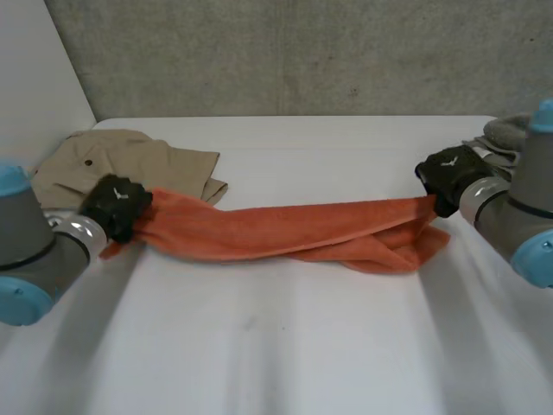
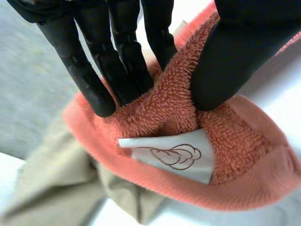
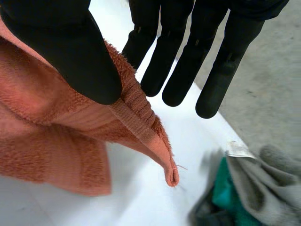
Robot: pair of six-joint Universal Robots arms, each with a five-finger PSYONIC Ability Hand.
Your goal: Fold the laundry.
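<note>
Soft, even, fairly dim light covers the white table (image 1: 259,363).

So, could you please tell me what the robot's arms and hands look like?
The left arm and right arm are grey cylinders with light-blue caps and silvery wrist rings. The left hand and right hand are matte black, each with a small white mark on its back.

The left arm (image 1: 26,251) and right arm (image 1: 518,216) are thick grey cylinders closed with round light-blue caps, with a silver ring at each wrist. The left hand (image 1: 117,206) and right hand (image 1: 449,177) are matte black, each back bearing a small white mark; the fingers (image 2: 89,80) are smooth and round-tipped
</note>
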